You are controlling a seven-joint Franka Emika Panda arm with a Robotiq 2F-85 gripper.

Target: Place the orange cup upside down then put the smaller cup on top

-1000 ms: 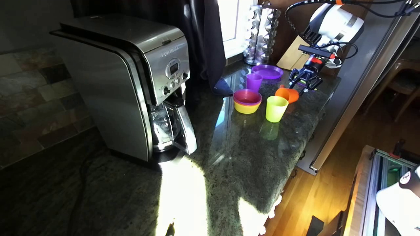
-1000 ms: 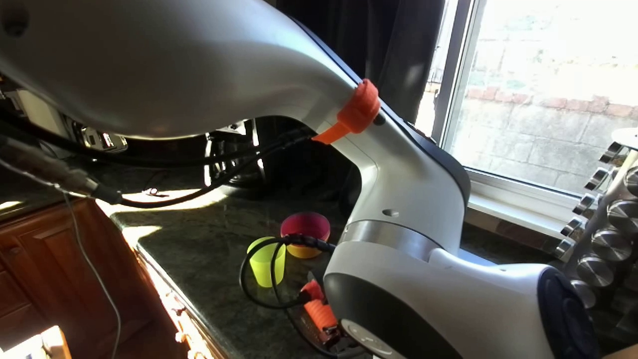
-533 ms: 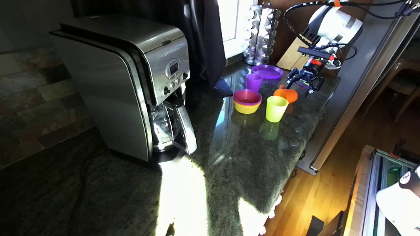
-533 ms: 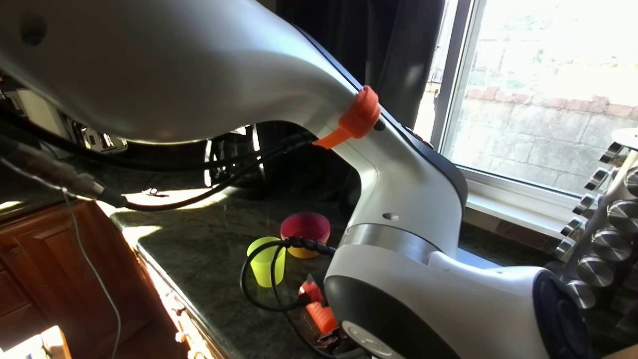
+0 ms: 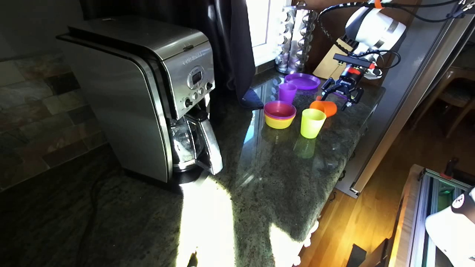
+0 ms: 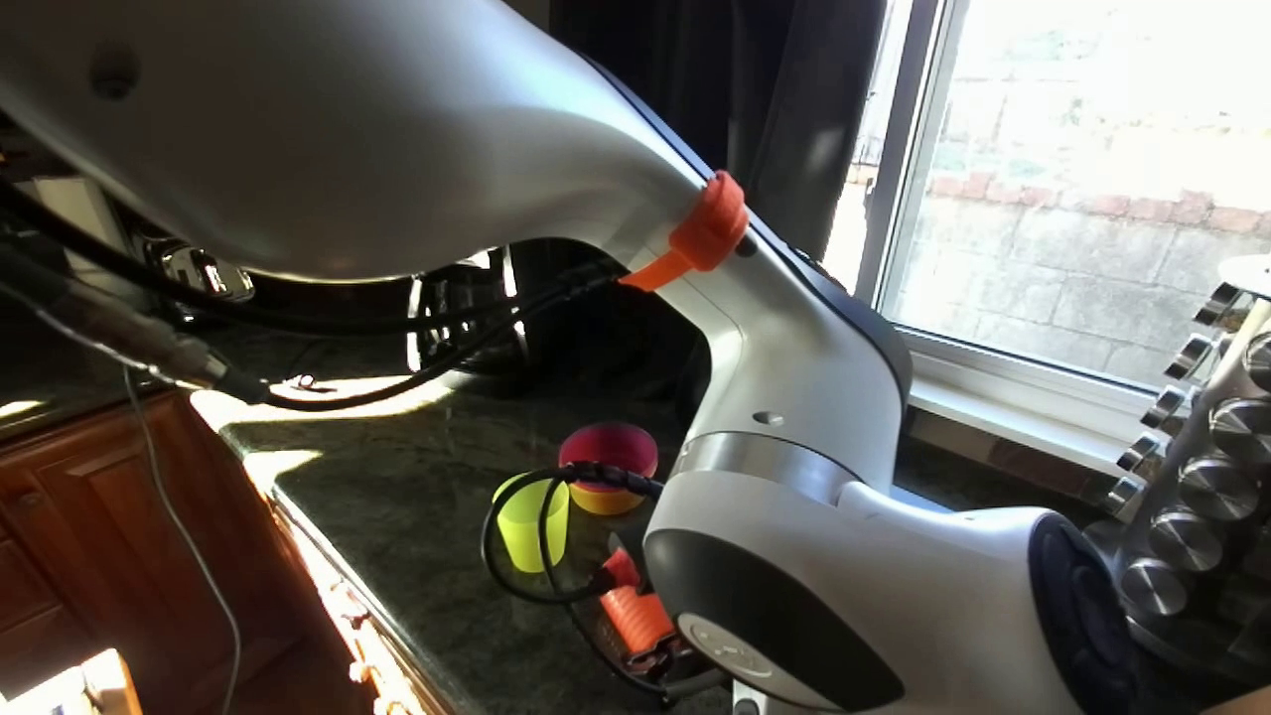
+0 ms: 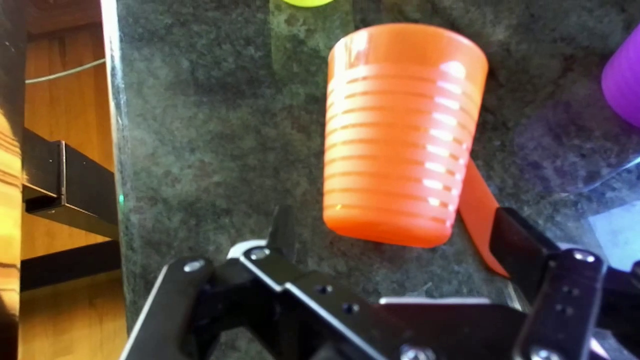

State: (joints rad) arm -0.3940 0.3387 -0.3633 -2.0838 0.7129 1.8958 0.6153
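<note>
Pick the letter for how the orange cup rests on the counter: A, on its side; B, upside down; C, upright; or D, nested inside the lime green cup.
A: in the wrist view the orange cup shows its banded side lengthwise, and in an exterior view its mouth faces sideways.

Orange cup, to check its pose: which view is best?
The wrist view: the orange cup appears large, unobstructed. In an exterior view, the lime green cup partly hides it; in an exterior view, the arm leaves it unclear.
</note>
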